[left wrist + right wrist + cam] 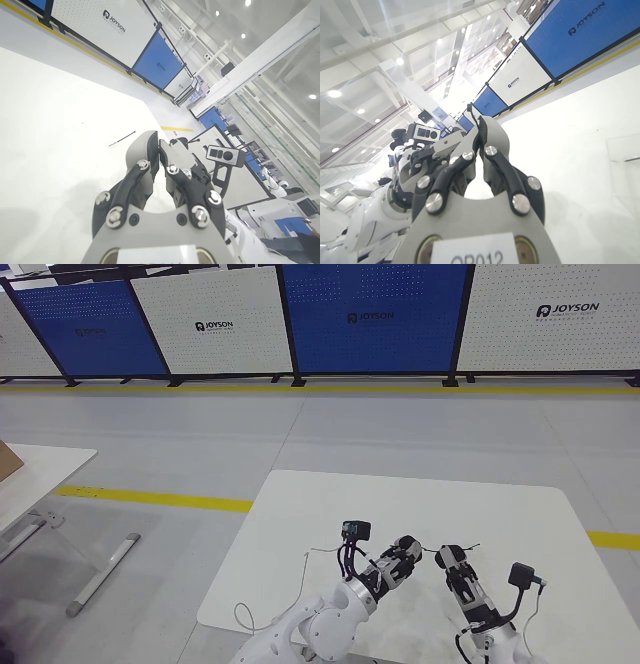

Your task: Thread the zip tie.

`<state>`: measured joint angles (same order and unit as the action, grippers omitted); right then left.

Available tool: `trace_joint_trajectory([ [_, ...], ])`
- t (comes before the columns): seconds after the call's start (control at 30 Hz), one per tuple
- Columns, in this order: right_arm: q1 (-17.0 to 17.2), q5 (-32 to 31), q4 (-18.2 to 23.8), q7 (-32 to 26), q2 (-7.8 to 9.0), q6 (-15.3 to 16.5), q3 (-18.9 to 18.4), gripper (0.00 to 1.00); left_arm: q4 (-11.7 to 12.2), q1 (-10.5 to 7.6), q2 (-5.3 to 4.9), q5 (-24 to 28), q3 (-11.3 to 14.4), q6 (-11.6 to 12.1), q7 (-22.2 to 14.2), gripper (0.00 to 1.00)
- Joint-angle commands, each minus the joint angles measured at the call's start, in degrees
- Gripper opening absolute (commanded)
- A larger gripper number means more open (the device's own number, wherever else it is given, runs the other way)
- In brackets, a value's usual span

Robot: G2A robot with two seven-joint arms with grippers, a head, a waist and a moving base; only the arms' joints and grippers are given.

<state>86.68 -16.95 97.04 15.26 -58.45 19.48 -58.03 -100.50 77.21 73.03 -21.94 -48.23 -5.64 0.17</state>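
Right jaws pinching zip tie point(472, 113), spare zip tie point(122, 138) on table point(50, 112)

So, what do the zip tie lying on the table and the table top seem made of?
The zip tie looks like matte black plastic, probably nylon: a thin strip with a small head. The table top is smooth, uniform white, maybe laminate or painted board.

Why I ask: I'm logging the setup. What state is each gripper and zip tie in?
left gripper: jaws shut, nothing seen between them.
right gripper: jaws shut on held zip tie.
held zip tie: clamped, head end poking out past the jaws.
loose zip tie: lying straight on the table, nothing touching it.
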Motion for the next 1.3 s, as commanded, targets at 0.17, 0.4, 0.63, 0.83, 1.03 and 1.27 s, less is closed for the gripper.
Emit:
trace_joint_trajectory([
  [0.17,0.2,-1.0,-0.1,1.4,-0.06,0.0,0.0,0.00,0.5,-0.20,0.41,-0.4,0.5,-0.5,0.7,0.00],
  [0.4,0.1,-1.2,-0.4,1.8,-0.10,0.0,0.3,0.00,-0.2,0.57,0.45,-1.4,0.0,-0.1,1.2,0.00],
  [0.63,0.0,-1.4,-0.5,2.1,-0.12,0.0,0.6,0.00,-0.8,1.44,0.45,-2.1,-0.5,0.1,1.5,0.00],
  [0.83,0.0,-1.6,-0.3,2.3,-0.07,0.0,0.8,0.00,-0.8,1.67,0.50,-3.0,-0.6,0.2,1.0,0.00],
  [1.03,0.0,-2.0,-0.4,2.6,-0.02,0.0,0.9,0.00,-0.8,1.54,0.77,-5.3,-0.2,-1.7,2.2,0.35],
  [1.27,-0.1,-2.0,-0.6,3.0,0.00,0.0,1.1,0.00,-0.1,1.04,1.19,-6.6,0.6,-2.5,2.2,0.39],
])
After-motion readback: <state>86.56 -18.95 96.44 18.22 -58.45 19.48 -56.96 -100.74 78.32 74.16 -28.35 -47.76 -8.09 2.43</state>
